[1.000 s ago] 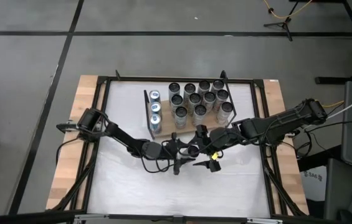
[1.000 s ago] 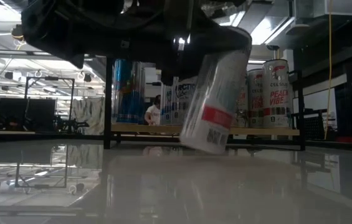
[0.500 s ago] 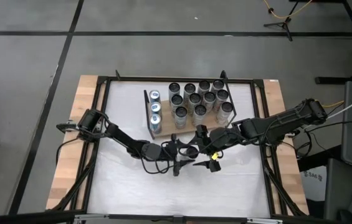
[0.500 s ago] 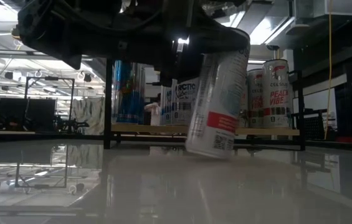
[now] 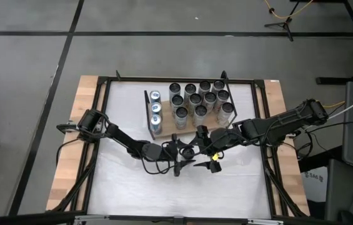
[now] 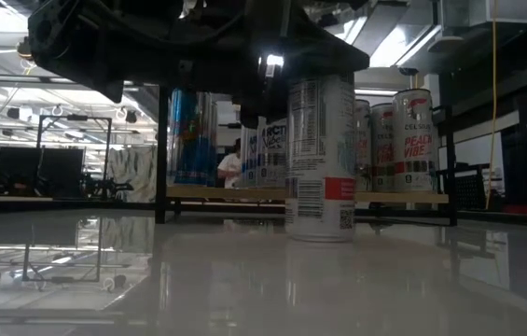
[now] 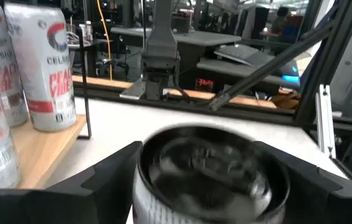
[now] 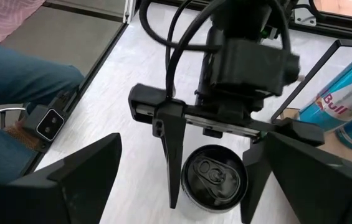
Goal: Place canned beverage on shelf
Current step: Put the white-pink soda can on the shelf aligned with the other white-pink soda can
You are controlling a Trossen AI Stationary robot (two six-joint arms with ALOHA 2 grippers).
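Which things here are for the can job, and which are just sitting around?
For the job:
- white aluminium can with red band, upright on the table
- light-brown wooden shelf
- left gripper, fingers either side of the can

Just there:
- blue cans
- white tabletop
- right gripper, open nearby

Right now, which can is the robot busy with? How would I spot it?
Find the wooden shelf full of cans. Just in front of it, one white can with a red band stands upright on the white table, alone off the shelf, between the left gripper's fingers.
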